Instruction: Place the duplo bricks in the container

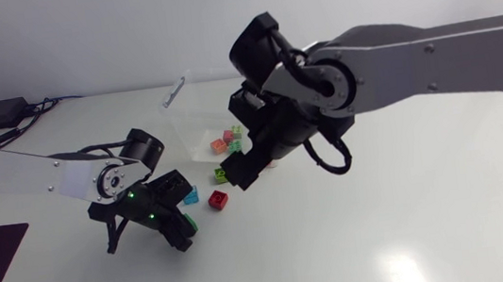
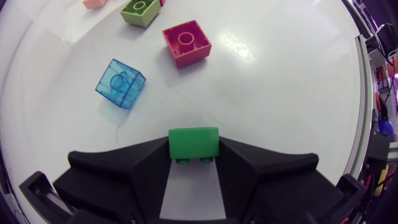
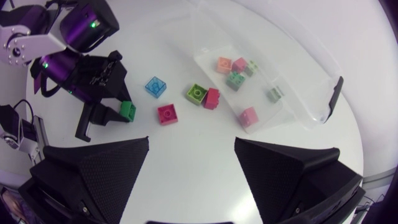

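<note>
Though the right arm (image 1: pixel 432 59) hides part of the clear container (image 1: pixel 194 119) from above, the left hand (image 1: pixel 185 223) hangs near it. Up close, that hand is clamped on a green brick (image 2: pixel 193 142) by the fingertips only, so it may slip. The right hand (image 3: pixel 191 158), spread empty beside the container, risks a collision.

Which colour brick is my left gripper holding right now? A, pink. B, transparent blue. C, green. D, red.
C: in the left wrist view the green duplo brick sits gripped from both sides by the fingers of the left gripper, while the transparent blue brick and the red brick lie loose on the table ahead of it.
</note>
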